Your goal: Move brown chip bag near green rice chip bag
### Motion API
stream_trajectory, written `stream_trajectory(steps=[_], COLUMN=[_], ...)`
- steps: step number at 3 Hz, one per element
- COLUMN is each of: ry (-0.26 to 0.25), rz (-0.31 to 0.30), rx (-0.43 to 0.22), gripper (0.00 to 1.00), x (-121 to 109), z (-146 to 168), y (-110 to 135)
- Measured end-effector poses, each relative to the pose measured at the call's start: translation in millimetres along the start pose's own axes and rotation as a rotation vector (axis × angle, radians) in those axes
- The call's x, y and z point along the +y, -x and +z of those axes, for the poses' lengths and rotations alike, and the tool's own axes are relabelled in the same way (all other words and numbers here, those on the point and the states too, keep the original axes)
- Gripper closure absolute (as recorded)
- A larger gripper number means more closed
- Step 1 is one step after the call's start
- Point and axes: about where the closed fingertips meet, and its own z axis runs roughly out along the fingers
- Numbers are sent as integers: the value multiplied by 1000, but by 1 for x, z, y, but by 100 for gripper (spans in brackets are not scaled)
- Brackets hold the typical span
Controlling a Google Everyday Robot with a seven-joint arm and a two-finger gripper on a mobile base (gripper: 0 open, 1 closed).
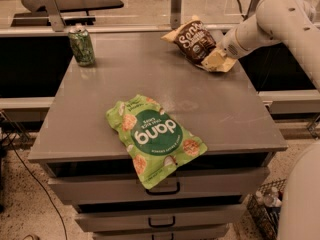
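At the upper left of the frame a can (81, 46) stands upright near the back corner of the worktop (220, 114), well apart from everything else. I judge it no hazard unless I swing far wide.

Lower centre lies the green bag (155, 136), flat, print upside down to the camera, its near end hanging over the front edge above the drawers (162, 189). That overhang is my main worry. If I bring the load in low and fast, a nudge could tip the green bag off the worktop, and I would lose the landmark I am meant to set down beside.

Upper right of centre, near the back edge, is the brown bag (196, 39), crumpled, one tan end toward the back and the other toward me. My pincer (221, 53) sits at that nearer tan end, touching or just over it. It is partly open and closing, but I cannot tell whether it has the bag in its grip.

If I only have the thin end seam, the crinkled film may slip out on the lift, or the bag may swing and drop short. Dragging it instead might snag it or spin it. The two bags are well apart, so the carry toward the lower centre is all to do.
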Motion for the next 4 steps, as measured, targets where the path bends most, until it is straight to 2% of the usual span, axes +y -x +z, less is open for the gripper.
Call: stream_trajectory(steps=[1, 2, 3, 4], ry=[-12, -13, 12, 101], rz=[-51, -114, -179, -206], rx=[-27, -77, -129, -168], gripper=[87, 100, 100, 100], x=[3, 13, 34, 73], z=[-21, -47, -73, -81], y=[17, 40, 63, 79])
